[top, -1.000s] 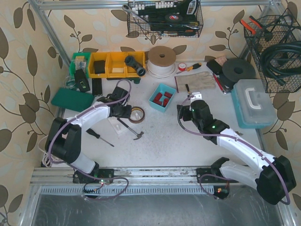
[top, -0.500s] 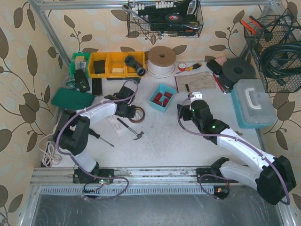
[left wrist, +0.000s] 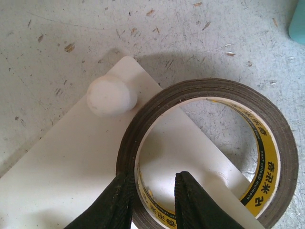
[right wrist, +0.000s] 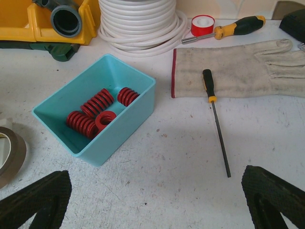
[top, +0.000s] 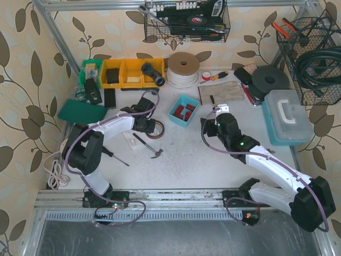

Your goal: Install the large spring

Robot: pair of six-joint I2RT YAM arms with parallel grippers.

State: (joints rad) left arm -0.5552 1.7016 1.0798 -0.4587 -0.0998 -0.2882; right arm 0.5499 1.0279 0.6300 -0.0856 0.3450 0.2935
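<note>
since the left hand (left wrist: 151,200) has edged rightward and narrowed to pinch the wall of the tape roll (left wrist: 281,157) atop the white plate (left wrist: 71,167), clearing that plate looks like the current step; the red springs (right wrist: 97,112) lie in the teal bin (right wrist: 124,129), right hand (right wrist: 152,200) spread wide before them.

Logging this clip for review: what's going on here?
The left gripper straddles the wall of a brown tape roll that lies on a white plate with a round peg, not yet gripping it. The right gripper hangs open above the table, facing a teal bin of red springs. No spring has been picked up yet.
</note>
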